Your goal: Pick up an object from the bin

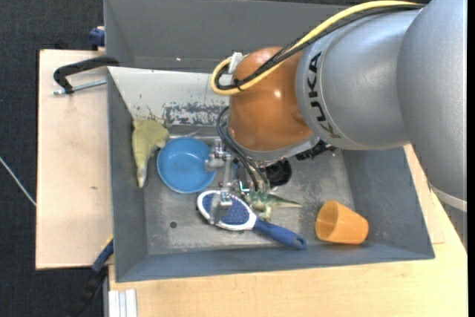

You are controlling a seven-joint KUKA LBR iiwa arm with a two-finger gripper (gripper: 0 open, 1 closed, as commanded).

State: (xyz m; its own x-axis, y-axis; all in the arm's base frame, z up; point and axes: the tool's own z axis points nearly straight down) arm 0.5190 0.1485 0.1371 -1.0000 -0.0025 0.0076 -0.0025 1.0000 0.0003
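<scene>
Gripper (231, 198): down at the blue-handled brush (280, 233) near the bin's (178, 230) front edge. Jaws: state cannot be told. Brush seemingly unlifted; pick outstanding.

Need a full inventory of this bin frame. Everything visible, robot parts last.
Bowl: 1, blue, upright, left-centre of the floor.
Rag-like thing: 1, pale yellow-green, at the left wall beside the bowl.
Strainer-like tool: 1, white rim, blue head and handle, front centre, handle pointing right.
Cup: 1, orange, on its side, front right.
Small thing: 1, green, just right of the tool's head; kind unclear.
Bin: 1, grey.
Arm: 1, grey, orange cover, entering from the right.
Pincer: 1, metal, over the tool's head.
</scene>
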